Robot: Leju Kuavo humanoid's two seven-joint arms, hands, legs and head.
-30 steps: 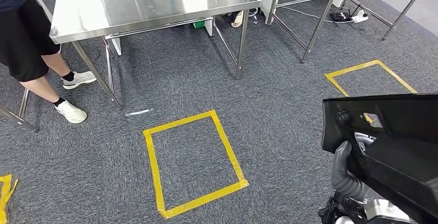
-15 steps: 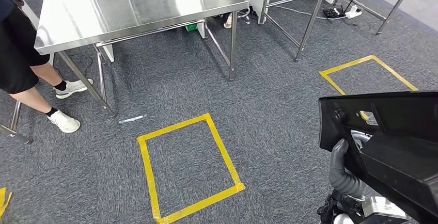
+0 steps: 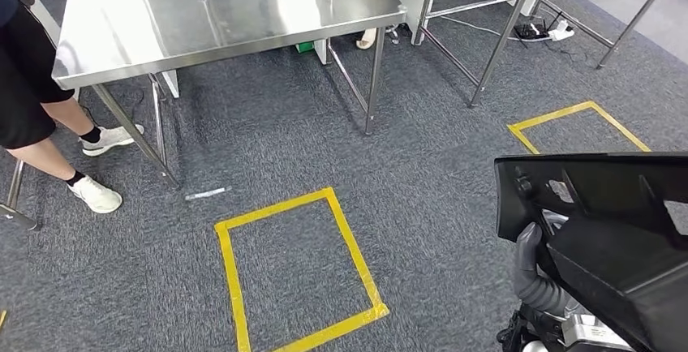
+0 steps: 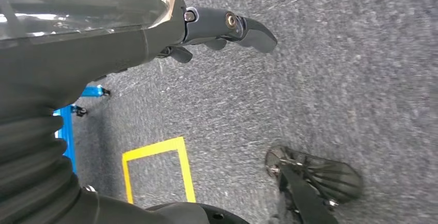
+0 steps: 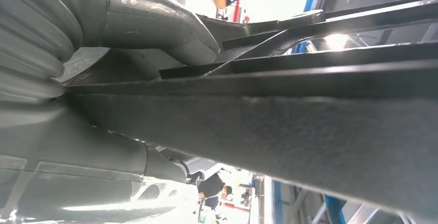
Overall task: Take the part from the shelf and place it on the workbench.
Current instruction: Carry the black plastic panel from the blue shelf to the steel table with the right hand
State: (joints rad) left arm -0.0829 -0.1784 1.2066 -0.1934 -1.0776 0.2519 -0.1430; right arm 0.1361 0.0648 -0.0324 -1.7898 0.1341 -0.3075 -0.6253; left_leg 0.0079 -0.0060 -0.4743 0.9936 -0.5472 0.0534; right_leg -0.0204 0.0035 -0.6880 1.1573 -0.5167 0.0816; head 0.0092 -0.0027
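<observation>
Carrying phase, part in transit. The right robot hand is wrapped around the lower left edge of the part, a large black moulded panel held at 4 o'clock in the head view, well above the carpet. In the right wrist view the thumb and the lower fingers clamp the panel's edge between them, so the grip looks secure. The left robot hand hangs over the carpet holding nothing; its fingers look loosely extended, slightly curled.

Change over the last second: the whole head view has shifted. The desk at 11 o'clock sat a little higher and more to the left half a second ago, then dropped back lower and to the right; the near taped square at 6 o'clock moved with it. Everything shifted together, so this is camera motion from walking, not movement of objects. The part has kept nearly the same place beside the robot's body, dipping slightly, and the robot hand has not loosened.

A person stands at 9 o'clock beside the desk's left legs. A second taped square lies at 2 o'clock.

Judgement: retrieval from the shelf is complete; the approach is under way. The desk remains well apart from the part, so more steps are needed before any set-down.
</observation>
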